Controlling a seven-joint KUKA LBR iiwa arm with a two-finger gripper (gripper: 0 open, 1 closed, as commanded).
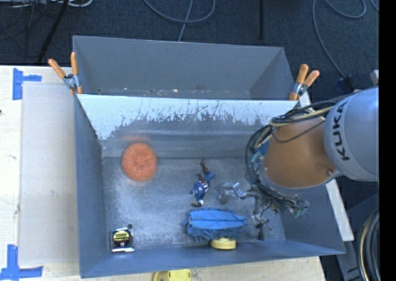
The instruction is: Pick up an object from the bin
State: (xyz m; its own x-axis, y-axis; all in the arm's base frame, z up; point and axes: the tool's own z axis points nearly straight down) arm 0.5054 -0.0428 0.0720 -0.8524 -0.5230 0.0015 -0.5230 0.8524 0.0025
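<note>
My gripper [237, 192] reaches out from under the orange cover in the right half of the bin, low over the floor. Just to its left lies a small blue toy figure [199, 189], a short gap away from it. Below the gripper, near the front wall, lies a crumpled blue cloth-like thing [213, 223], with a small yellow piece [223, 244] at its front edge. Nothing shows held in the gripper.
An orange round scrubber [139, 161] lies at the left towards the back wall. A small black and yellow tape measure [122, 239] sits in the front left corner. The arm and its cables cover the bin's right side.
</note>
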